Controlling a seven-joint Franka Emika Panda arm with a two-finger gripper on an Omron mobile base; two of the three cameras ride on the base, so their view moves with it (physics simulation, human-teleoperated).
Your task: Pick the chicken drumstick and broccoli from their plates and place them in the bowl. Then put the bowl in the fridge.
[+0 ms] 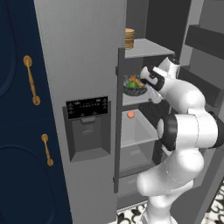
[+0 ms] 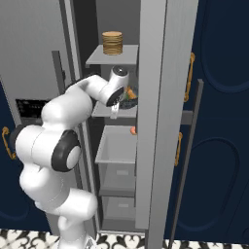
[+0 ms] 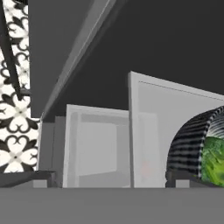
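Observation:
The fridge [image 1: 78,52] stands with its right door [image 2: 155,97] swung open. On a middle shelf sits the dark speckled bowl [image 1: 134,89] [image 2: 130,103] [image 3: 188,146]. Inside it lie the orange-brown chicken drumstick [image 1: 137,80] [image 2: 130,92] and the green broccoli [image 1: 131,84] [image 3: 214,159]. My gripper [image 1: 146,84] [image 2: 115,111] [image 3: 105,179] reaches into the fridge just beside the bowl's rim. Its fingertips [image 3: 26,178] stand wide apart and it is open, holding nothing. The plates are out of view.
A stack of golden-brown discs [image 1: 129,38] [image 2: 112,43] sits on the shelf above. A small orange-pink fruit [image 1: 131,114] [image 2: 133,130] lies on the shelf below, over grey drawers [image 1: 135,133]. Navy cabinets with gold handles [image 1: 30,78] flank the fridge.

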